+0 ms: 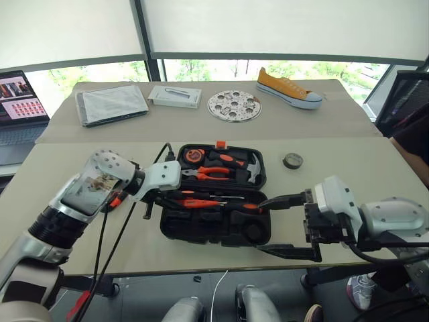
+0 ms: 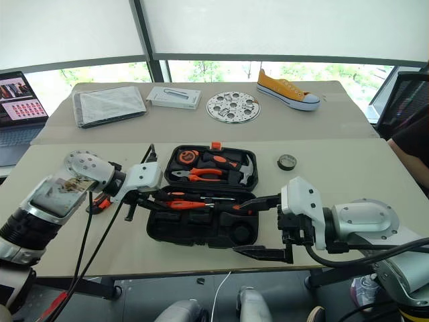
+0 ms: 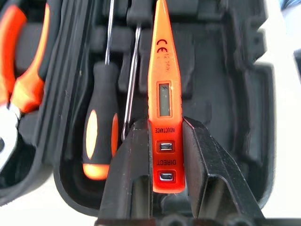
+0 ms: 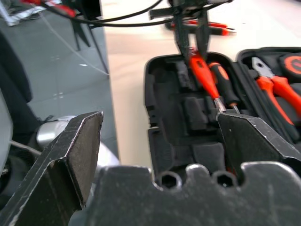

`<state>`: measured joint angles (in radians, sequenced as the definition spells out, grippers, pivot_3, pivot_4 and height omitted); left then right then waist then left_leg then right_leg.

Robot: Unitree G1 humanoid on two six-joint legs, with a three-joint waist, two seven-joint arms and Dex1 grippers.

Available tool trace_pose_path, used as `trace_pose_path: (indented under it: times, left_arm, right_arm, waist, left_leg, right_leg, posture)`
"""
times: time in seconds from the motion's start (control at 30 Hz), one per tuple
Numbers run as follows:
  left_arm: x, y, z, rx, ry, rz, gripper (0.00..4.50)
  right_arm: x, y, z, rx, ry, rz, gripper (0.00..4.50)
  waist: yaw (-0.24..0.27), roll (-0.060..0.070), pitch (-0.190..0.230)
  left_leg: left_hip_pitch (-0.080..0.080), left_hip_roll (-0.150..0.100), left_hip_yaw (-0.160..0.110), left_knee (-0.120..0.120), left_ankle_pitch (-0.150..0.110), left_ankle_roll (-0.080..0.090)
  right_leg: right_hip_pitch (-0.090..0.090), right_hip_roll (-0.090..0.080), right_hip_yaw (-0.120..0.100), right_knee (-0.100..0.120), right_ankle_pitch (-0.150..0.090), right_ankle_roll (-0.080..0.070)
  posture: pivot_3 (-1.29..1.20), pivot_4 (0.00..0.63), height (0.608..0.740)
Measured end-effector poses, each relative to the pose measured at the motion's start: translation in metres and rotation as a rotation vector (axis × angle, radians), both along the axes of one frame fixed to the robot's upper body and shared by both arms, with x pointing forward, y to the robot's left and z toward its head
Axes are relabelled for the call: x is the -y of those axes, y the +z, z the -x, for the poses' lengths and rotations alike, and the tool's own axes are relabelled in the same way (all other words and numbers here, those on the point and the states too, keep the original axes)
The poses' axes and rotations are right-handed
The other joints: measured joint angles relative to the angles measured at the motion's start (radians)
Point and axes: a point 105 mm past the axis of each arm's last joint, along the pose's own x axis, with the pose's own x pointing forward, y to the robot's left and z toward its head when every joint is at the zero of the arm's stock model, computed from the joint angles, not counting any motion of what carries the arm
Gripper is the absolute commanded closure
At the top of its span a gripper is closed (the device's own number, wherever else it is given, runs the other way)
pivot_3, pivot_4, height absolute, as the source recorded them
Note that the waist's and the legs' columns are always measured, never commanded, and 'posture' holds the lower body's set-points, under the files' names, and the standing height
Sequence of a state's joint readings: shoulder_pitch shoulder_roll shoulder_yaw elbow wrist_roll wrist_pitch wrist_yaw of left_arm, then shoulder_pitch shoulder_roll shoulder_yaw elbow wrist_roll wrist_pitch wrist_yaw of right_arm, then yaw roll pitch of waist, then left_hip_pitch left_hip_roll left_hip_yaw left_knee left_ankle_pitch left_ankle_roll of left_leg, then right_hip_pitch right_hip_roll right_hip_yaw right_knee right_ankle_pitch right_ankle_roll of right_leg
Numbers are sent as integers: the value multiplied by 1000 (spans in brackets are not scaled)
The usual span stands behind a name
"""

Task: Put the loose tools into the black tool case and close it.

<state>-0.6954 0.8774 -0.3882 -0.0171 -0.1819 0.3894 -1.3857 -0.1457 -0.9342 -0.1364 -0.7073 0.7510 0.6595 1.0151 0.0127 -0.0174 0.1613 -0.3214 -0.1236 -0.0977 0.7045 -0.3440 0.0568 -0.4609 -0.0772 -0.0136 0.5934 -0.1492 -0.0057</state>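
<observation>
Left gripper (image 3: 162,155) clamps the orange tester pen (image 3: 162,89) between its two black fingers (image 3: 129,160), gripping the end with the two small buttons while the pointed tip reaches out over the open black case (image 1: 214,228). From the head views the pen hangs over the near half of the case, above the moulded recesses. A black-and-orange screwdriver (image 3: 100,127) lies in that near half just beside the pen, its thin shaft running alongside; I cannot tell whether the pen touches the case.

Right gripper (image 1: 285,225) sits at the right edge of the case with its fingers wide apart and nothing between them, one finger over the case rim and the other by the near right corner of the case, still over the table (image 1: 335,151).

In the far half of the case lie orange-handled pliers (image 1: 208,173), a hammer (image 1: 244,168) and a tape measure (image 1: 192,156). A small dark tape roll (image 1: 292,160) rests on the table well to the right of the case. Another orange-and-black tool (image 4: 207,28) lies on the table left of the case, behind the left arm. Farther back are a yellow shoe (image 1: 288,88), a round perforated disc (image 1: 233,105), a flat box (image 1: 174,96), a grey pouch (image 1: 110,104) and a laptop (image 1: 20,100).
</observation>
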Motion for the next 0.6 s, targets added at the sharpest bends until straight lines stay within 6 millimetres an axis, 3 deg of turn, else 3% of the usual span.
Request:
trace_pose_path:
  times: [0.27, 0.6]
  left_arm:
    - [-1, -17, -7, 2, -36, -17, 4062]
    - [-1, -19, -14, 41, -92, -52, 4062]
  right_arm:
    - [-1, 3, -3, 18, -33, -16, 0]
    - [-2, 5, -5, 34, -62, -22, 0]
  waist:
    - [1, 0, 0]
    - [1, 0, 0]
  left_leg:
    - [0, 0, 0, 1, 0, 0]
    - [0, 0, 0, 1, 0, 0]
  right_leg:
    - [0, 0, 0, 0, 0, 0]
    - [1, 0, 1, 1, 0, 0]
  posture:
    - [0, 150, 737]
    - [0, 150, 737]
